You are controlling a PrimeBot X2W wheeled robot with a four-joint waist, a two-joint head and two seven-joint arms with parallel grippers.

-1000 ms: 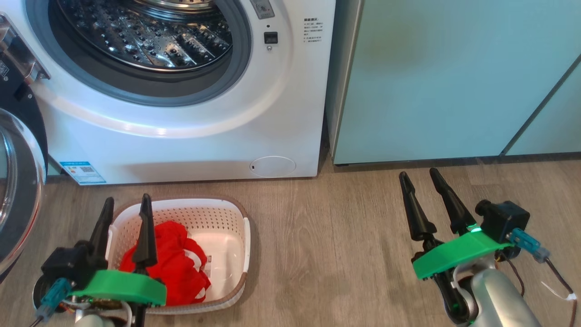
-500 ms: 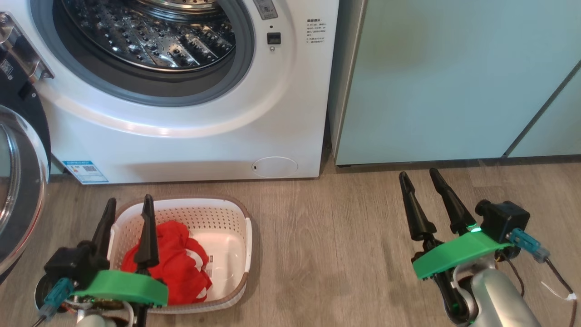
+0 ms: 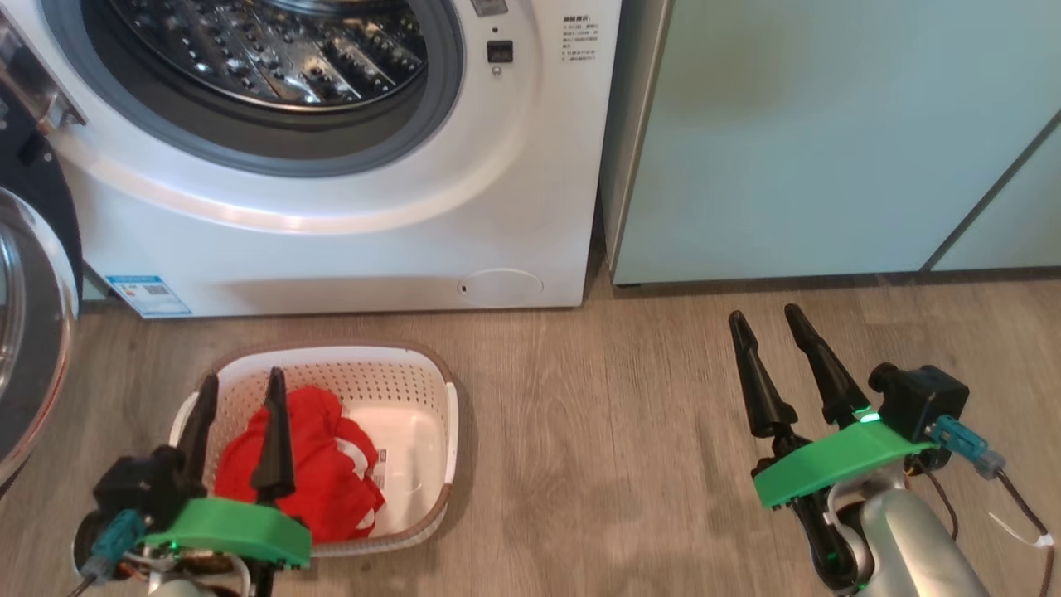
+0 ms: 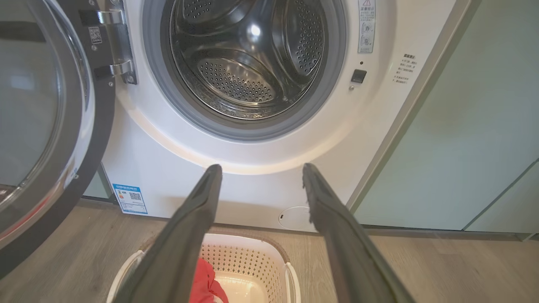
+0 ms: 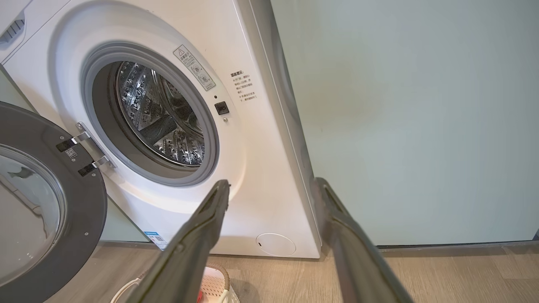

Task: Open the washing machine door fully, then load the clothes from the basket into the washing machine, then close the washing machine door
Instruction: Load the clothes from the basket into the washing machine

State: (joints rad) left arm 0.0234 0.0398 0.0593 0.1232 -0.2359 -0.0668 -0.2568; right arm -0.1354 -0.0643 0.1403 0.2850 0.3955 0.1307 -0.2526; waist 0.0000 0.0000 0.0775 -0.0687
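The white washing machine [image 3: 331, 240] fills the upper left, its steel drum [image 4: 248, 63] bare inside. Its black-rimmed door [image 4: 38, 126] [image 5: 38, 202] hangs swung wide to the left; its edge [image 3: 33, 332] shows in the head view. On the floor in front sits the cream basket [image 3: 414, 373] holding red clothes [image 3: 319, 473] [image 4: 206, 282]. My left gripper [image 3: 240, 390] hovers over the basket's left half, open and holding nothing. My right gripper [image 3: 767, 319] hangs open over bare floor, far right of the basket.
Pale green cabinets [image 3: 829, 141] stand right of the machine, close against its side. Wood-look floor [image 3: 597, 431] runs between the basket and my right arm. A blue sticker [image 3: 149, 294] and a round flap [image 3: 500, 286] mark the machine's lower front.
The head camera has tipped down a little, so the machine and basket sit slightly higher in the picture. My left gripper reads a touch lower over the basket. The right gripper holds still.
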